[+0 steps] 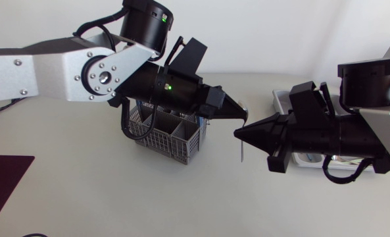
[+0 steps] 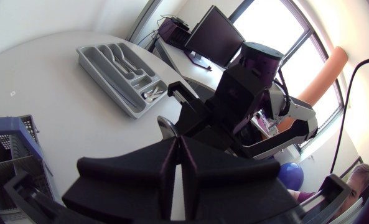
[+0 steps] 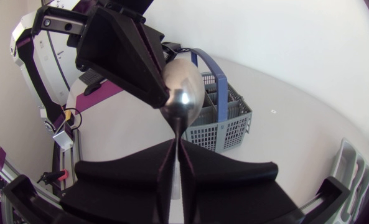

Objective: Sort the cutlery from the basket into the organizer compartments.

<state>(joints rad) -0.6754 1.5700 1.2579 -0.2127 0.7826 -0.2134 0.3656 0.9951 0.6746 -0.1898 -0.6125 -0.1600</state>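
Passing the spoon [image 3: 183, 93].
Pinched by left claw [image 1: 242, 113] and right claw [image 1: 238, 133]; squeeze left tight, then open right slowly.

Left gripper [image 1: 243, 116] and right gripper [image 1: 237, 133] nose to nose, fingers closed
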